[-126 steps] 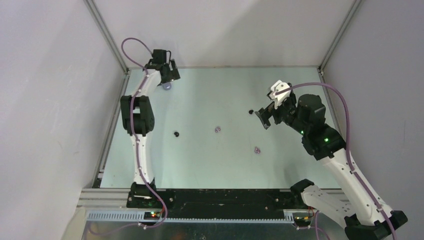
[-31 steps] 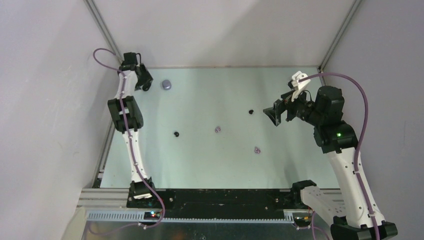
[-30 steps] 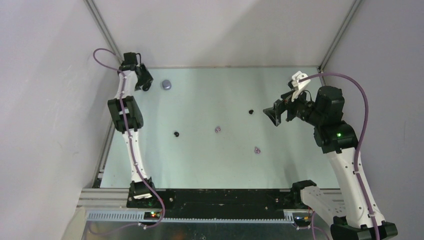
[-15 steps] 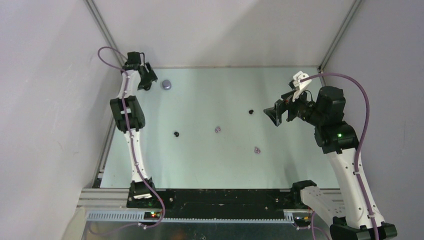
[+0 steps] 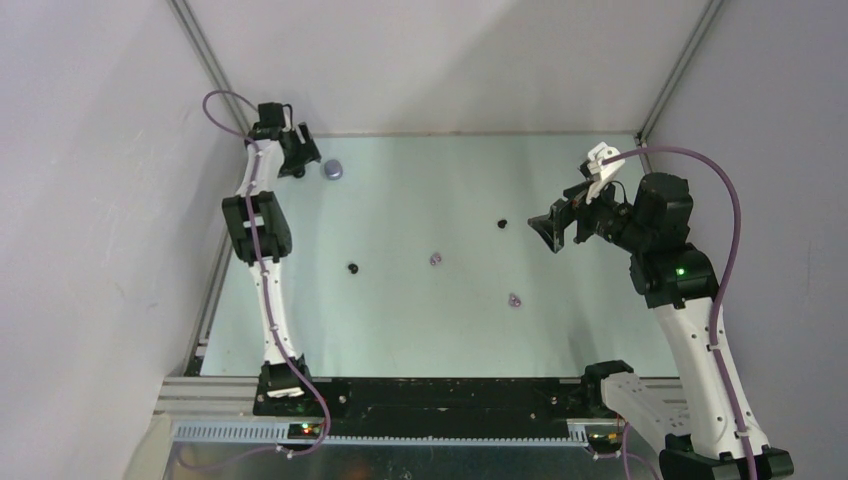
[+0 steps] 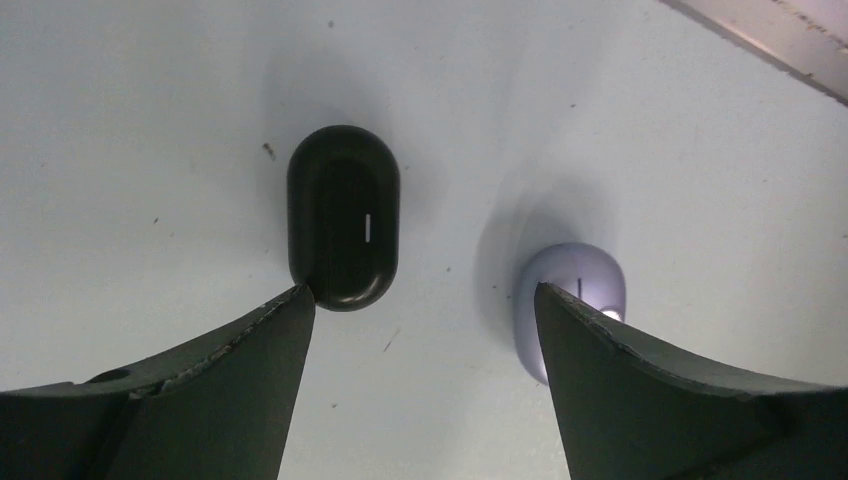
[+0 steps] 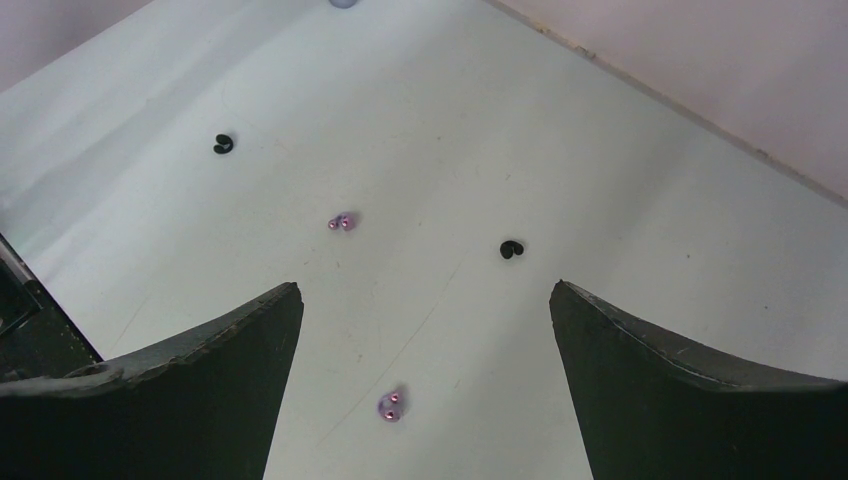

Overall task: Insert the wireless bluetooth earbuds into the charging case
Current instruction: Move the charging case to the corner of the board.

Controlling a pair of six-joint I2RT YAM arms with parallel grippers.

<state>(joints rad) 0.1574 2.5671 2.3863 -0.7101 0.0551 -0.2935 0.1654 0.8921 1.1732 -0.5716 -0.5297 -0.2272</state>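
Observation:
In the left wrist view two closed charging cases lie on the table: a black one [image 6: 343, 215] and a lilac one [image 6: 572, 292], the latter partly behind my right-hand finger. My left gripper [image 6: 422, 295] hovers over them, open and empty, in the far left corner [image 5: 303, 158] beside the lilac case [image 5: 334, 169]. Four earbuds lie loose: black ones [image 5: 502, 223] [image 5: 352, 268] and lilac ones [image 5: 435, 259] [image 5: 514, 299]. My right gripper [image 5: 553, 232] hangs open above the table on the right, just right of the far black bud; a lilac bud [image 7: 390, 405] shows between its fingers.
Grey walls with metal corner posts [image 5: 212, 70] close the table on the left, back and right. The left arm stretches along the left wall. A black rail [image 5: 440, 395] runs along the near edge.
My left gripper has shifted left from the lilac case toward the corner and closed a little. The right arm has barely moved. Earbuds lie where they were.

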